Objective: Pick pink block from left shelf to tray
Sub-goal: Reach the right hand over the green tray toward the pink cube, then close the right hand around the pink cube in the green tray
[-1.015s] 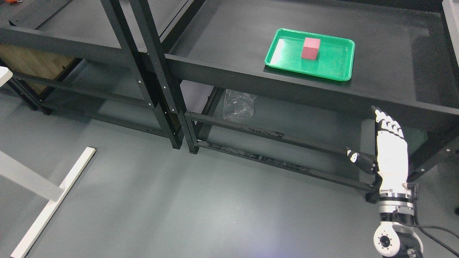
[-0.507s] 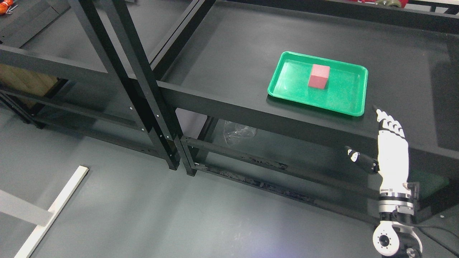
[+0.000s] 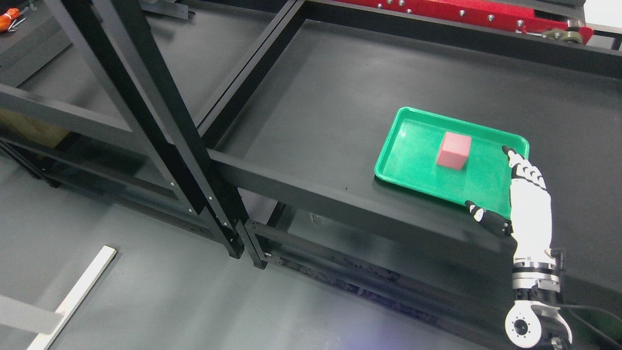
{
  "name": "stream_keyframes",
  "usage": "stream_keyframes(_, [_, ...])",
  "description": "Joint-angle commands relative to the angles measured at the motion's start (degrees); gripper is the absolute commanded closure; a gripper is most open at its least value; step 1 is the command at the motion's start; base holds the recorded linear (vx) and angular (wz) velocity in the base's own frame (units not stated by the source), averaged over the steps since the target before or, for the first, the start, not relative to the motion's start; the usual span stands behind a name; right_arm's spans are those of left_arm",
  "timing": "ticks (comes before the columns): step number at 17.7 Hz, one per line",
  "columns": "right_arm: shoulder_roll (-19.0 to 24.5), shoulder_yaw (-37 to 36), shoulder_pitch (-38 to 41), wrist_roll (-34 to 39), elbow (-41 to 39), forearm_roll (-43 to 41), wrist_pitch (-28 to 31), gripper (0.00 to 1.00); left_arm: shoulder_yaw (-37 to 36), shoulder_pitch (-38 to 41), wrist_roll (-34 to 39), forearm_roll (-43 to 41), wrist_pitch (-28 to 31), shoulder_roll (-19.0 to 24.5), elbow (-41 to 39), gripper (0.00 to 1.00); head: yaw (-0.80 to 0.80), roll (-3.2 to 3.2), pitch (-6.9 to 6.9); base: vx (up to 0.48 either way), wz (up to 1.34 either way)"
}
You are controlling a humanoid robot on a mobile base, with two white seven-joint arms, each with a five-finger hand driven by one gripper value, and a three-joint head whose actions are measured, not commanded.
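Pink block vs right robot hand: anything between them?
Only bare floor of the green plastic tray separates the pink cube-shaped block from the open white right robot hand, head view.

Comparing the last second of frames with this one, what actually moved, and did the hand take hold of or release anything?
The robot itself moved, hand and camera together: the whole view shifted, so the shelf and green tray sit lower in the picture. The pink block keeps its place in the tray. The right hand stays raised and open, holding nothing; it now overlaps the tray's right edge in the picture, contact unclear. Nothing was grasped or released.
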Motion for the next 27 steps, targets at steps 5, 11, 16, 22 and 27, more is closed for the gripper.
stream_keyframes(5, [-1.7, -0.81, 0.18, 9.78, 1.99, 0.34, 0.46, 0.0, 0.0, 0.53, -0.03, -0.09, -0.02, 1.0, 0.0, 0.0, 0.0, 0.0, 0.0, 0.271, 0.01])
stream_keyframes(11, [-3.72, -0.81, 0.79, 10.84, 2.61, 0.78, 0.9, 0.0, 0.0, 0.53, -0.03, -0.09, -0.02, 1.0, 0.0, 0.0, 0.0, 0.0, 0.0, 0.216, 0.02])
stream_keyframes(16, [-5.83, 0.51, 2.28, 10.84, 4.19, 0.87, 0.9, 0.0, 0.0, 0.53, -0.03, -0.09, 0.06, 1.0, 0.0, 0.0, 0.0, 0.0, 0.0, 0.161, 0.0])
stream_keyframes(22, [-7.33, 1.22, 3.52, 10.84, 7.44, 0.87, 0.99, 0.0, 0.0, 0.53, -0.03, -0.09, -0.02, 1.0, 0.0, 0.0, 0.0, 0.0, 0.0, 0.086, 0.0])
stream_keyframes(27, [-8.2, 1.48, 2.9, 10.92, 9.54, 0.69, 1.34, 0.0, 0.0, 0.53, -0.03, -0.09, -0.02, 1.0, 0.0, 0.0, 0.0, 0.0, 0.0, 0.017, 0.0])
